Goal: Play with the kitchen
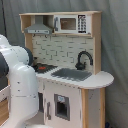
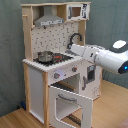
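Note:
The kitchen is a toy of pale wood and white panels, seen in both exterior views. It has a hood, a black faucet, a grey sink and a red-ringed stovetop. A small metal pot sits on the stovetop. The oven door hangs open toward the front. My white arm reaches in from the second exterior view's right, and my gripper hovers out in front of the kitchen. In the first exterior view the arm's bulk hides the gripper.
A microwave panel sits in the upper shelf, and knobs line the front below the stovetop. The rounded counter end juts out beside the sink. Grey curtain hangs behind, and the floor is wood.

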Tool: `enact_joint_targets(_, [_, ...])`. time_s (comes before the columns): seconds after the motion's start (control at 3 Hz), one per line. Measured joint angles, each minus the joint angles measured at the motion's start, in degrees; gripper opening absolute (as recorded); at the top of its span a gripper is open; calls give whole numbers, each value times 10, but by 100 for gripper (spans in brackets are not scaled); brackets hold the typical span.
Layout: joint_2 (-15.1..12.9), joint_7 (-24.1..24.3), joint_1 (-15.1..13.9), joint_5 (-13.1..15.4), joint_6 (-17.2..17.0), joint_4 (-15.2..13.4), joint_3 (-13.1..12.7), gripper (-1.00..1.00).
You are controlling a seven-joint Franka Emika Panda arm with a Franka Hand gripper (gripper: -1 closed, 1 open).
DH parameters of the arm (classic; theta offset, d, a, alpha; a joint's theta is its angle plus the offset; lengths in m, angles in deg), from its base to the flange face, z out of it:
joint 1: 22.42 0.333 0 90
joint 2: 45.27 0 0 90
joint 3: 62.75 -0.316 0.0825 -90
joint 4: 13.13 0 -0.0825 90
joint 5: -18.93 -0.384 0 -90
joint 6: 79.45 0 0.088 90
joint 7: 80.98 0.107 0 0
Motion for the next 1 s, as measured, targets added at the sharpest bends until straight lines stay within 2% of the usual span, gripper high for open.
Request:
enact_joint_targets(0.33, [25,39,1,0,18,-30,-1,100])
enact_joint_targets(1.0, [39,145,1,0,66,-69,-12,100])
